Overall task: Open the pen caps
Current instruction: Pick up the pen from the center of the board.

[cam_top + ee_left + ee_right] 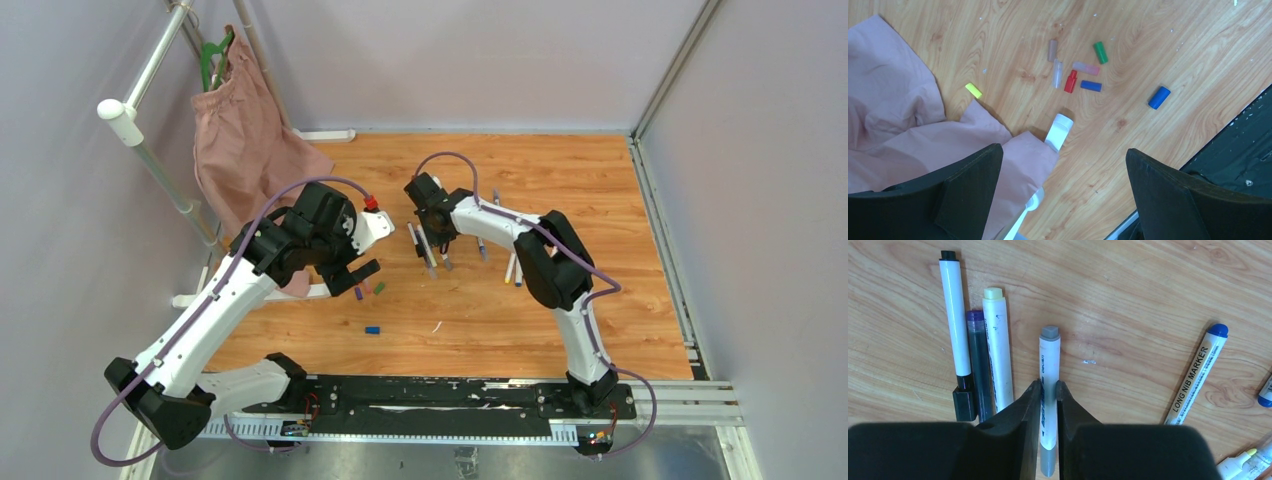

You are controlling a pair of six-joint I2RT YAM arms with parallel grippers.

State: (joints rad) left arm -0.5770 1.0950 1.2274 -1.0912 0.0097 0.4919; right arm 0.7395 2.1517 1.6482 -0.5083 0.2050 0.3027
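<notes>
Wood-grain table [560,180] fills the floor of the cell. Loose pen caps [1091,86] in green, red, blue, pink and yellow lie scattered left of centre, below the left gripper [1063,152]. Its jaws stand wide apart and hold nothing, close to a pink cloth [898,125]. Further right, the right gripper [1048,390] pinches a white marker [1049,355] by its barrel. The marker's grey end [1050,332], probably its cap, is still on. Three more pens [998,355] lie alongside.
</notes>
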